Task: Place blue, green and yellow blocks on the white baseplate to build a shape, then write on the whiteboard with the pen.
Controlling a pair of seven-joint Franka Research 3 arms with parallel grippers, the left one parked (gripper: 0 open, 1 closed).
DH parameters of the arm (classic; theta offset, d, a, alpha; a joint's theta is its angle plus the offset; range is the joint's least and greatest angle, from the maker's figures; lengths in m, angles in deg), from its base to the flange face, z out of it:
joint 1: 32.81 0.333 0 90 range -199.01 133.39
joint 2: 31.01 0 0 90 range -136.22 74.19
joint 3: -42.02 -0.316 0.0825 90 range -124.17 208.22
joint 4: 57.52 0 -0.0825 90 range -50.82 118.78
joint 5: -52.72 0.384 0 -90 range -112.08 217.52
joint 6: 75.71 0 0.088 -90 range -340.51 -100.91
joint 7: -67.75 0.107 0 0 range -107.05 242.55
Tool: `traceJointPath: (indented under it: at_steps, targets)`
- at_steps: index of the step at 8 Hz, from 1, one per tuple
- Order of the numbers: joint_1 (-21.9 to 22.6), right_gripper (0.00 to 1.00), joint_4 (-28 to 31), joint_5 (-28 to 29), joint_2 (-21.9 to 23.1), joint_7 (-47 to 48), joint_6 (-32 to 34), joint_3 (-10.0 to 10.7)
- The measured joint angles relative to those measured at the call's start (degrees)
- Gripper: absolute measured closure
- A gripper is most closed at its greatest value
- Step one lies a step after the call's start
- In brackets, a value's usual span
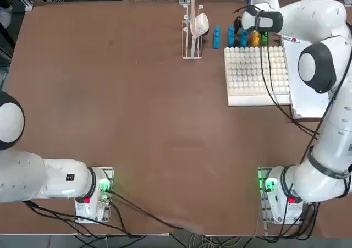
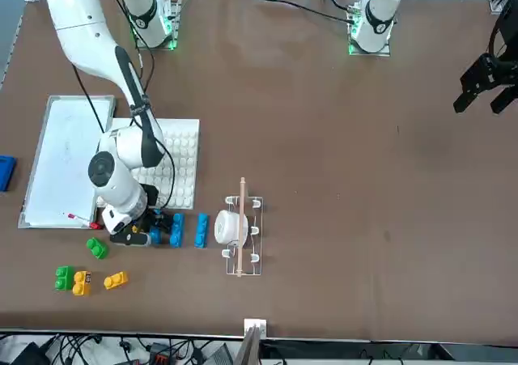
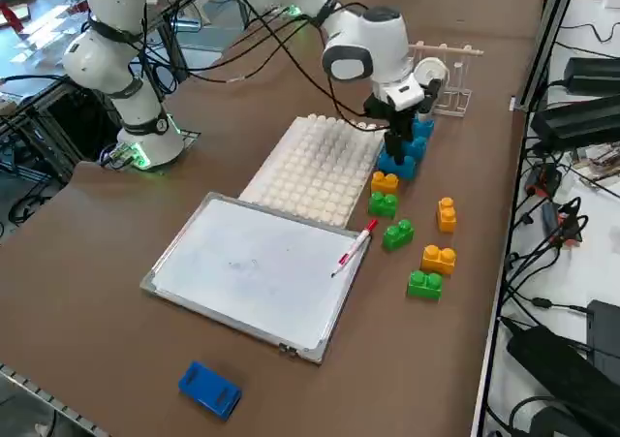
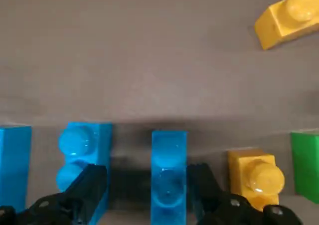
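My right gripper is open and lowered over a row of blocks just beyond the white baseplate. Its fingers straddle a blue block with a gap on each side, and that block is the one nearest a yellow block. Two more blue blocks continue the row, and a green block lies past the yellow one. The whiteboard lies beside the baseplate. The pen rests on the whiteboard's edge.
Loose green and yellow blocks lie scattered on the table beyond the whiteboard. A small wire rack holding a white object stands past the blue blocks. A chunky blue oblong sits near the whiteboard's far corner.
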Motion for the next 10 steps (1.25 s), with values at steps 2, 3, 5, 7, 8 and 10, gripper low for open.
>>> traceJointPath:
  at_steps: [2,3,5,7,8,10]
  targets:
    - [-0.09,0.0,0.42,0.0,0.01,-0.06,-0.06,0.09]
    - [-0.1,0.0,0.49,0.0,0.01,-0.06,-0.06,0.1]
    - [-0.25,0.0,1.16,0.0,0.03,-0.07,-0.07,0.11]
    - [-0.68,0.0,2.17,0.0,0.03,-0.07,-0.07,0.13]
    - [-0.87,0.01,2.39,0.0,0.03,-0.09,-0.07,0.15]
    - [-1.19,0.16,2.42,0.0,0.08,-0.12,-0.06,0.16]
